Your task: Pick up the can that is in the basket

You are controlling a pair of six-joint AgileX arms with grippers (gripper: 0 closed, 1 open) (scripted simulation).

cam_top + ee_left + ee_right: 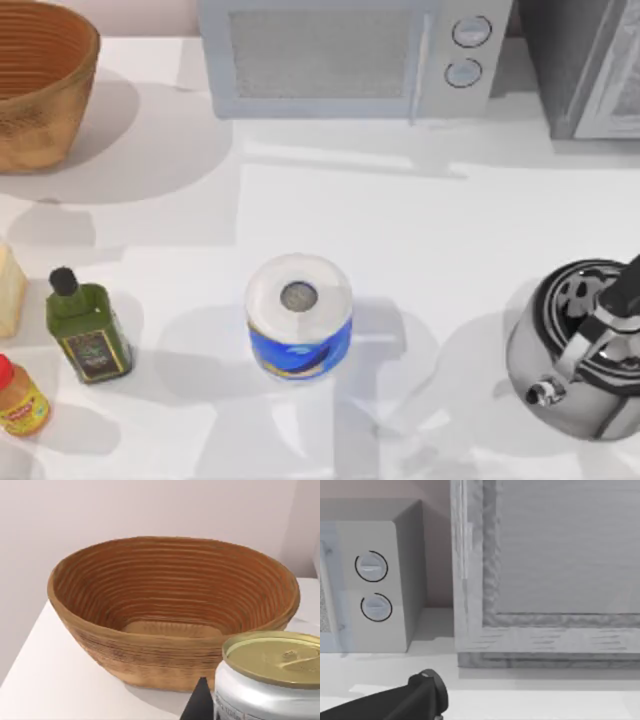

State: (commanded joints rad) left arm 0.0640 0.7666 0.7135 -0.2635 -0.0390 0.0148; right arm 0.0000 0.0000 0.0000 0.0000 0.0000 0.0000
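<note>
Nearest in the left wrist view is the can [272, 680]: gold top, silver side, close to the camera and outside the basket [125, 650]. One dark fingertip [200, 702] of the left claw [262, 707] lies against the can's side. The other is hidden behind the can, so I judge the claw is clamped on the can, though I cannot prove it fully. From the can, the basket stands at approx. 10 o'clock, a bit farther off, and its ribbed inside is bare. So the main part of the task looks done: the can is out of the basket and seems to be carried. What is left, in my opinion, is only to keep it steady.

Other things are on the surface [450, 250], seen in the top view. From the paper roll [299, 318] in the middle:
- Green bottle [88, 335] at 9 o'clock.
- Orange bottle [20, 398] w/ red cap at approx. 8 o'clock, near a pale block [8, 290] at the edge.
- Kettle [575, 350] at 3 o'clock.
- Microwave [340, 60] at 12 o'clock.
- Grey cabinet [590, 60] at 1–2 o'clock.

The right arm seems parked on the right side, and its wrist view looks over the kettle's black handle towards the microwave. Nothing stands near the can, so I see no obstacle.
</note>
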